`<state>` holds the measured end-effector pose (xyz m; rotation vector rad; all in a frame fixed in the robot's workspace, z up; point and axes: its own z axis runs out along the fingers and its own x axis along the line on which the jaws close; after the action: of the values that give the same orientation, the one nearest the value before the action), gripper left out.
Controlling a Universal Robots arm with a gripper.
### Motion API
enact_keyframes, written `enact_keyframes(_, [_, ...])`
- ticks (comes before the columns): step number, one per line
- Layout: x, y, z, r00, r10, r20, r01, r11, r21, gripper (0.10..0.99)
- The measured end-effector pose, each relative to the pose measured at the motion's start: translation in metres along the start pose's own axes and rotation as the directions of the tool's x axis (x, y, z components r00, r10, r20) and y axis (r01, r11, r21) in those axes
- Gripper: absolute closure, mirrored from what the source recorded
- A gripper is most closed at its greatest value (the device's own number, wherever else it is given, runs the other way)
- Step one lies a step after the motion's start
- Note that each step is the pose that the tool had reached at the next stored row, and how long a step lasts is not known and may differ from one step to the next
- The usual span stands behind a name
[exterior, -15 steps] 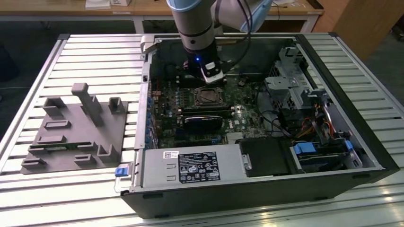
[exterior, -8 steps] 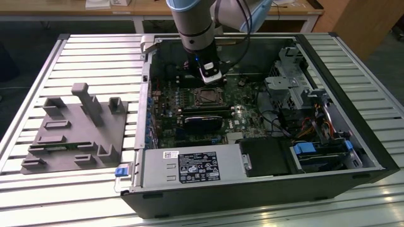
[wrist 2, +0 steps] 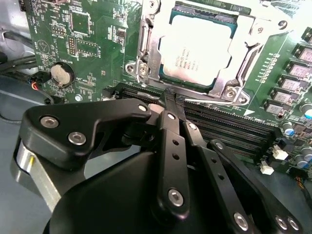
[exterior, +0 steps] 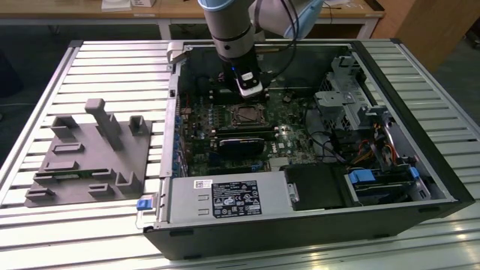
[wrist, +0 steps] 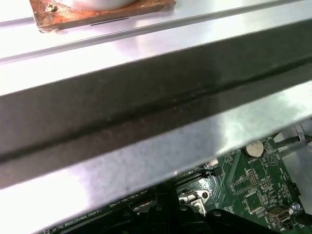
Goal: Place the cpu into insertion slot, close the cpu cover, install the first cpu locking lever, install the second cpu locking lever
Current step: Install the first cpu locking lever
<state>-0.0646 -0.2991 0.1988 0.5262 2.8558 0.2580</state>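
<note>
Inside the open computer case [exterior: 300,239], over the green board [wrist 2: 97,44]: the claw [exterior: 250,90], reaching straight down on the arm [exterior: 229,28]. Little room on the far side, with the case's far wall [wrist: 146,112] close by in the first wrist view. Hemmed toward the exterior view's right by a metal drive cage [exterior: 338,107], and on the near side by a dark card [exterior: 240,143] and a labelled power box [exterior: 225,199]. More open toward the exterior view's left: bare slatted table [exterior: 112,73], then a grey holder block [exterior: 90,152] well apart from the case.

In the second wrist view, claw [wrist 2: 171,100] pinched fully together, nothing visible between the fingertips [wrist 2: 168,105]. Tips just beside the edge of the cover plate [wrist 2: 243,56], between it and the long memory slots [wrist 2: 219,129]; touching or not, cannot tell. Much of that view blocked by the claw's own black body. Locking levers hard to make out. Socket [exterior: 234,116] recess itself hidden beneath the chip.

Chip [wrist 2: 197,48] seated in the socket: square, flat, dull silver-grey top with faint print. Framed all round by the silvery cover plate lying down over its edges. Round coin battery [wrist 2: 62,73] off to one side on the board.
</note>
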Motion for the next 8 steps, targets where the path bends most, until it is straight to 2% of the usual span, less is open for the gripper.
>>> enact_keyframes(3, [0.0002,0.0001,0.0007,1.0000,-0.005,0.0029,0.005,0.9999,0.009,0.980])
enact_keyframes(8, [0.0004,0.0003,0.0016,0.9997,-0.026,0.0007,0.026,0.9996,0.011,0.980])
